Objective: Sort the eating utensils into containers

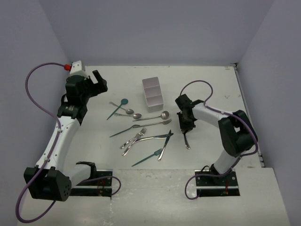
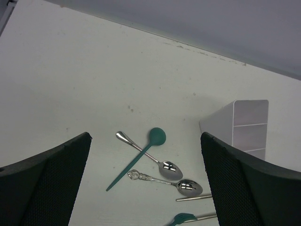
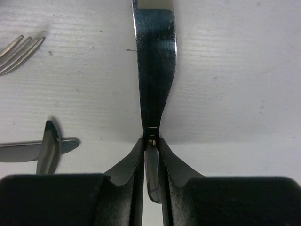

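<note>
The right gripper (image 3: 151, 141) is pinched shut near the middle of a shiny metal knife (image 3: 155, 70). The fingers meet on its narrow edge, and the piece sticks out on both sides of the fingers. Whether it is clear of the table (image 1: 211, 84) or lying on it cannot be told from the wrist view.

**Doing the step well:** the grip is near the middle, but either free part can still act as a lever. My judgement is that the lift should go straight up and slowly, with the squeeze kept firm so the knife cannot swivel between the pads. The white three-part box (image 1: 153, 92) stands well apart from this gripper, on the side toward the other arm and further from the bases. The carry should pass above the loose pile of utensils (image 1: 141, 136) beside the gripper. Over a compartment, the wrist should tip so one end goes down first. The release should be low, because a light box may shift or topple.

**Axis:** the knife's long axis runs across the gripper, which points down. Seen from above, one end points toward the near edge of the table, tilted only slightly.

The left gripper (image 2: 145, 141) hangs wide open with nothing in it, over a teal spoon (image 2: 141, 155).
</note>
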Motion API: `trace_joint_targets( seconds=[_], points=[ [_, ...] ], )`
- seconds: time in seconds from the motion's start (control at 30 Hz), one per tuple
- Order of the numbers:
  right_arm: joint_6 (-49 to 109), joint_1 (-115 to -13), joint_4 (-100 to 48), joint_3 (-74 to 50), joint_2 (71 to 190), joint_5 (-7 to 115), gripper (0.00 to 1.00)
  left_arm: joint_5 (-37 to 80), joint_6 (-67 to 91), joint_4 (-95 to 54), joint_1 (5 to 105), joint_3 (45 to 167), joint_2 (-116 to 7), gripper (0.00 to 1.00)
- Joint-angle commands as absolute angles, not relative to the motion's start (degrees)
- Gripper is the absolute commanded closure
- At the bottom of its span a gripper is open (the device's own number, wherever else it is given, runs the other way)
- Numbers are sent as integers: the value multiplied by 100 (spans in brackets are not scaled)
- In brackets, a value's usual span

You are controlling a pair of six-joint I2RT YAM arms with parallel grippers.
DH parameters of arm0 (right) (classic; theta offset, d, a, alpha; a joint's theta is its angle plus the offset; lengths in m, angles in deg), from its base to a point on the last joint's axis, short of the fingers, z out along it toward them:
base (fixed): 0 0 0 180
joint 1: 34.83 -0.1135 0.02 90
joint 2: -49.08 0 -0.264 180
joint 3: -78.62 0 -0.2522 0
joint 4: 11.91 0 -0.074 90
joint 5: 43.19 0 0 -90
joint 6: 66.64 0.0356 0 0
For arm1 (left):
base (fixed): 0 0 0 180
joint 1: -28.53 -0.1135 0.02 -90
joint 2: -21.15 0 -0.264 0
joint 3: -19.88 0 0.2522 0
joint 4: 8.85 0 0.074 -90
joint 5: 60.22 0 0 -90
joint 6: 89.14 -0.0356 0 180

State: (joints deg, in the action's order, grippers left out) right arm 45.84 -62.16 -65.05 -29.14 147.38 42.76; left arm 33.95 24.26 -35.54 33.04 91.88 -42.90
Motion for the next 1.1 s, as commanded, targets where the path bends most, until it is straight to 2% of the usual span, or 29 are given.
trace_joint_targets(
  seconds=[0.0,0.13,0.3,0.53,0.7,1.07],
  points=[
    [4613,-6190,-5961,-3153,14155,3671,100,3120,2371,-3343,3266,9139,-4195,0],
    [4428,-6199,-5338,-3347,13426,3697,100,2129,2389,-3070,3414,9077,-4283,0],
    [4200,-6199,-4801,-3462,12609,4188,100,2170,2485,-2799,4213,9095,-4546,0],
    [3769,-6251,-4081,-3085,12352,5005,100,1160,2722,-1920,4892,9253,-5222,0],
    [3795,-6260,-3702,-2444,12712,4866,100,1220,2767,-1927,4927,9324,-5285,0],
    [3962,-6392,-2217,-185,14573,4690,100,2125,2556,-2560,4927,9209,-4898,0]
  ],
)
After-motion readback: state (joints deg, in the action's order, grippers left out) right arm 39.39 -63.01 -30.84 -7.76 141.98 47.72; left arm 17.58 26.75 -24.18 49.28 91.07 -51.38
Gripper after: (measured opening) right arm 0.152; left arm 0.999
